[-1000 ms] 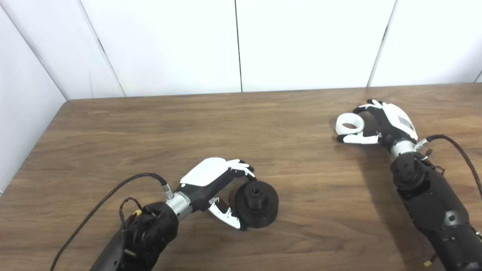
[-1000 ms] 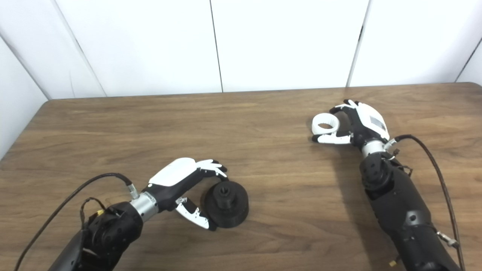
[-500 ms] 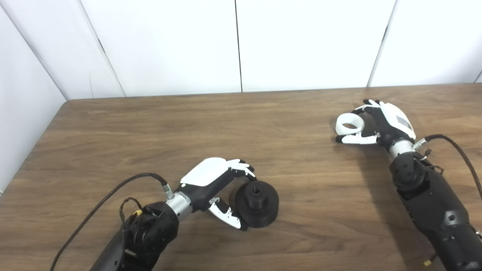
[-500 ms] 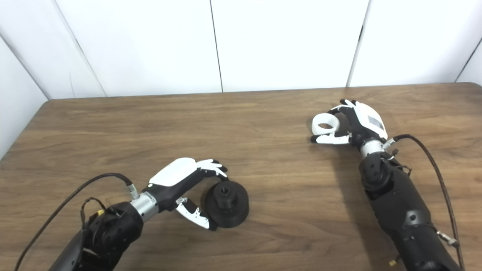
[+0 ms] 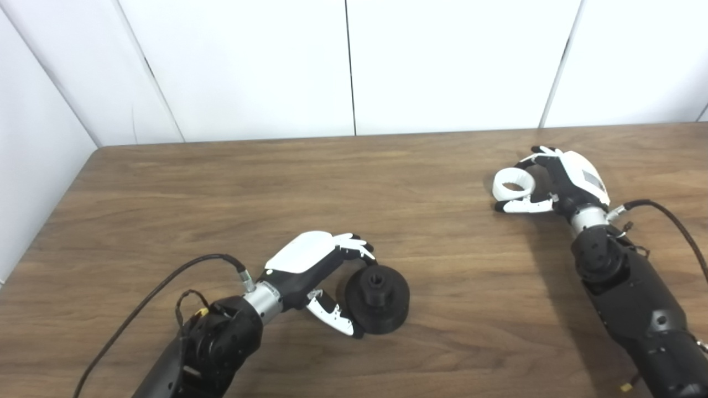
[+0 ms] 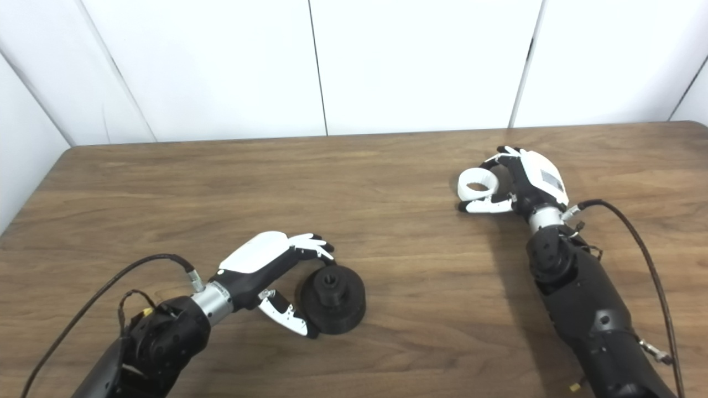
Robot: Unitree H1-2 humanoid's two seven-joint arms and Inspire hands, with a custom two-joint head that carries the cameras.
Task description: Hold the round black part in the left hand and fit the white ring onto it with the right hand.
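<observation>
The round black part (image 5: 387, 312), a thick disc with a raised hub, rests on the wooden table (image 5: 276, 188) near the front centre. My left hand (image 5: 310, 265) is part open around its left side, fingers curled over the upper rim and thumb against the lower rim. At the far right the white ring (image 5: 506, 193) sits slightly tilted at the table surface. My right hand (image 5: 569, 179) is part open around it, fingers wrapped round its back and thumb lying along its front. The two hands are far apart.
White wall panels stand behind the table's far edge. A black cable (image 5: 166, 282) loops from my left forearm and another cable (image 5: 675, 221) from my right one. The table's left edge (image 5: 50, 221) runs diagonally.
The right hand's fingers have curled in closer round the white ring, and the ring has tipped slightly. The left hand and the black part have not moved.
</observation>
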